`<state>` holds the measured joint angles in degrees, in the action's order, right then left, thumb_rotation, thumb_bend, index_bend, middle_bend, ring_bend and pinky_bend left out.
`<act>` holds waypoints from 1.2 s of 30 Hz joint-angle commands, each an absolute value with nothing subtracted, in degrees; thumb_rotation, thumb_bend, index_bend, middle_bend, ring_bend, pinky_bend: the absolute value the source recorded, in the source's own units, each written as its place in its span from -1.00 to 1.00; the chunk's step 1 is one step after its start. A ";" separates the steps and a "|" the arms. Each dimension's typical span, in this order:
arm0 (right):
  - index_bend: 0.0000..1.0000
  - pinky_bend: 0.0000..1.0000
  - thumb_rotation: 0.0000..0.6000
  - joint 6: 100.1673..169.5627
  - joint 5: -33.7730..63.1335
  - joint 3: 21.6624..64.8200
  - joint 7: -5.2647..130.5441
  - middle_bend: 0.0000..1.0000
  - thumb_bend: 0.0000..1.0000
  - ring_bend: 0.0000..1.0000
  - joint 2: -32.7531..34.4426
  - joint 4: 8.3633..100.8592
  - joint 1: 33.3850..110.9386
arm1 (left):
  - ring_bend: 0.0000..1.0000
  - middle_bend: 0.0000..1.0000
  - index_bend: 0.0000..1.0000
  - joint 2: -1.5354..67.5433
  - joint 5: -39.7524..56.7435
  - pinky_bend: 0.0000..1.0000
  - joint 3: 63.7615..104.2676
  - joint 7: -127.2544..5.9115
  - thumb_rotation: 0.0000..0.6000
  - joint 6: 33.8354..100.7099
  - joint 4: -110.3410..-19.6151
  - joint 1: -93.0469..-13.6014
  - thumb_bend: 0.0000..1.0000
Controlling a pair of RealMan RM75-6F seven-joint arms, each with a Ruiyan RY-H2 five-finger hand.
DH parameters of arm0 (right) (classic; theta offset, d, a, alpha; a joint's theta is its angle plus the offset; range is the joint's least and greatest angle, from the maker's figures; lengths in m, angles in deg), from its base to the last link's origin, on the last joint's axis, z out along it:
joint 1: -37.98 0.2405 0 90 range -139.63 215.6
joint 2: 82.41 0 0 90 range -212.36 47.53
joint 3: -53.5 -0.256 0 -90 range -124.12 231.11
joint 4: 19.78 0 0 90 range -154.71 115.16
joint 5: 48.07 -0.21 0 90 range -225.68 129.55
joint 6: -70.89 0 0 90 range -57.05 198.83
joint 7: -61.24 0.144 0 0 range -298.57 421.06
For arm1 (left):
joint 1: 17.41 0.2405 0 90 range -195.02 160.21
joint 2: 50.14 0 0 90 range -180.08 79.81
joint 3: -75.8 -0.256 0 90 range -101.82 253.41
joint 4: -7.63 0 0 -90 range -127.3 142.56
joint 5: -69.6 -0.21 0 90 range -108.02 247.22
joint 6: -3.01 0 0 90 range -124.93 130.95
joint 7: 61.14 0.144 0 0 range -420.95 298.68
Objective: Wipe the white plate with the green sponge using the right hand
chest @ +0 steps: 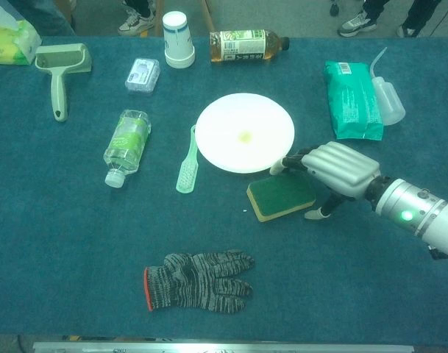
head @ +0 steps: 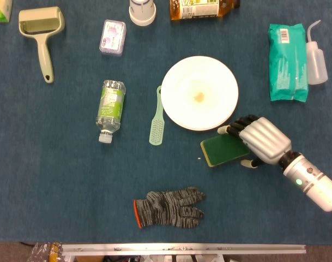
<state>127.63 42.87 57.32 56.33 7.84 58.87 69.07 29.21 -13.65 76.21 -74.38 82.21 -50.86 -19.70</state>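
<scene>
The white plate (head: 200, 93) (chest: 244, 132) lies mid-table with a small yellowish spot at its centre. Just in front of it, towards the right, the green sponge (head: 223, 150) (chest: 279, 196) lies flat on the cloth. My right hand (head: 261, 139) (chest: 338, 168) hovers over the sponge's right end. Its fingers (chest: 288, 161) reach past the sponge's far edge by the plate rim, and its thumb (chest: 316, 213) points down at the near right corner. The hand straddles the sponge without clasping it. My left hand shows in neither view.
A green brush (head: 157, 117) and a water bottle (head: 111, 109) lie left of the plate. A grey knit glove (head: 168, 208) lies near the front edge. A green wipes pack (head: 287, 63) and a squeeze bottle (head: 315, 54) lie at the right; a roller, box, cup and tea bottle sit behind.
</scene>
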 commanded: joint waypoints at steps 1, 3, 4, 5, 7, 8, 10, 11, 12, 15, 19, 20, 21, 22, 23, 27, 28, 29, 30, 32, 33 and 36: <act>-0.49 -0.29 1.00 127.33 42.64 57.36 56.33 -0.20 -1.00 -0.37 8.08 58.54 69.13 | -0.94 -0.96 -0.69 29.25 -13.66 -0.46 76.23 -74.43 1.00 82.20 -50.82 -19.73 -0.60; -0.49 -0.27 1.00 127.09 42.48 57.35 56.30 -0.17 -1.00 -0.35 8.24 58.18 69.21 | -0.94 -0.96 -0.69 29.25 -13.62 -0.46 76.30 -74.34 1.00 82.19 -50.90 -19.76 -0.60; -0.49 -0.26 1.00 127.08 42.39 57.32 56.24 -0.16 -1.00 -0.33 8.36 57.98 69.20 | -0.94 -0.96 -0.69 29.24 -13.57 -0.46 76.33 -74.32 1.00 82.13 -50.92 -19.77 -0.59; -0.49 -0.23 1.00 127.10 42.33 57.29 56.25 -0.14 -1.00 -0.31 8.44 57.86 69.18 | -0.94 -0.96 -0.69 29.19 -13.55 -0.46 76.29 -74.40 1.00 82.17 -50.87 -19.67 -0.59; -0.49 -0.20 1.00 127.33 42.37 57.23 56.35 -0.11 -1.00 -0.28 8.60 57.63 69.14 | -0.94 -0.96 -0.69 29.18 -13.54 -0.46 76.29 -74.53 1.00 82.21 -50.75 -19.62 -0.60; -0.49 -0.20 1.00 127.51 42.44 57.21 56.42 -0.10 -1.00 -0.27 8.64 57.56 69.12 | -0.94 -0.96 -0.69 29.20 -13.54 -0.46 76.30 -74.56 1.00 82.20 -50.70 -19.62 -0.60; -0.49 -0.17 1.00 128.13 42.72 57.11 56.67 -0.07 -1.00 -0.24 8.74 57.45 69.03 | -0.94 -0.96 -0.69 29.22 -13.53 -0.46 76.30 -74.65 1.00 82.20 -50.64 -19.60 -0.59; -0.49 -0.15 1.00 128.61 42.94 57.06 56.86 -0.05 -1.00 -0.21 8.81 57.35 68.94 | -0.94 -0.96 -0.69 29.23 -13.52 -0.46 76.34 -74.69 1.00 82.16 -50.62 -19.63 -0.59; -0.49 -0.13 1.00 128.91 43.10 57.04 57.00 -0.02 -1.00 -0.19 8.85 57.26 68.89 | -0.94 -0.96 -0.69 29.26 -13.51 -0.46 76.32 -74.71 1.00 82.13 -50.55 -19.61 -0.59; -0.49 -0.11 1.00 129.61 43.43 57.02 57.17 0.03 -0.98 -0.13 8.95 56.97 68.75 | -0.94 -0.96 -0.69 29.31 -13.56 -0.46 76.31 -74.68 1.00 82.20 -50.58 -19.59 -0.60; -0.45 -0.08 1.00 129.95 43.55 57.06 57.22 0.08 -0.96 -0.07 9.19 56.50 68.63 | -0.94 -0.96 -0.69 29.37 -13.62 -0.46 76.31 -74.70 1.00 82.21 -50.53 -19.61 -0.60; -0.45 -0.08 1.00 130.00 43.56 57.06 57.23 0.08 -0.95 -0.07 9.25 56.40 68.62 | -0.94 -0.96 -0.69 29.39 -13.61 -0.46 76.32 -74.67 1.00 82.17 -50.51 -19.63 -0.60; -0.45 -0.08 1.00 130.04 43.57 57.05 57.25 0.08 -0.95 -0.07 9.29 56.31 68.61 | -0.94 -0.96 -0.69 29.41 -13.60 -0.46 76.32 -74.67 1.00 82.14 -50.49 -19.63 -0.60; -0.45 -0.08 1.00 130.13 43.60 57.03 57.34 0.08 -0.94 -0.07 9.32 56.25 68.60 | -0.94 -0.96 -0.69 29.40 -13.59 -0.46 76.32 -74.69 1.00 82.13 -50.47 -19.63 -0.60; -0.45 -0.08 1.00 130.22 43.64 57.01 57.46 0.08 -0.94 -0.07 9.33 56.23 68.60 | -0.94 -0.96 -0.69 29.39 -13.58 -0.46 76.32 -74.71 1.00 82.12 -50.46 -19.61 -0.60; -0.45 -0.08 1.00 130.82 44.08 57.01 58.01 0.08 -0.94 -0.07 9.08 56.58 68.60 | -0.94 -0.96 -0.69 29.39 -13.48 -0.46 76.35 -74.76 1.00 82.01 -50.44 -19.59 -0.60; -0.45 -0.08 1.00 131.05 44.24 56.99 58.26 0.08 -0.94 -0.07 8.85 56.91 68.61 | -0.94 -0.96 -0.69 29.41 -13.48 -0.46 76.35 -74.79 1.00 82.01 -50.39 -19.58 -0.60; -0.45 -0.08 1.00 131.26 44.37 56.95 58.50 0.08 -0.94 -0.07 8.62 57.24 68.63 | -0.94 -0.96 -0.69 29.43 -13.46 -0.46 76.35 -74.83 1.00 81.96 -50.33 -19.59 -0.60; -0.45 -0.08 1.00 131.51 44.51 56.88 58.72 0.08 -0.94 -0.07 8.36 57.63 68.65 | -0.94 -0.96 -0.69 29.44 -13.48 -0.46 76.37 -74.87 1.00 81.99 -50.30 -19.60 -0.60; -0.45 -0.08 1.00 132.09 44.80 56.63 58.87 0.08 -0.94 -0.07 7.52 58.70 68.74 | -0.94 -0.96 -0.69 29.41 -13.51 -0.46 76.38 -74.87 1.00 82.07 -50.32 -19.58 -0.60; -0.45 -0.08 1.00 132.36 44.90 56.45 58.83 0.08 -0.94 -0.07 7.10 59.30 68.79 | -0.94 -0.96 -0.69 29.39 -13.52 -0.46 76.40 -74.87 1.00 82.13 -50.33 -19.58 -0.60; -0.45 -0.08 1.00 133.03 44.87 55.57 58.42 0.08 -0.94 -0.07 5.51 61.54 69.09 | -0.94 -0.96 -0.69 29.32 -13.52 -0.46 76.48 -74.80 1.00 82.26 -50.44 -19.57 -0.60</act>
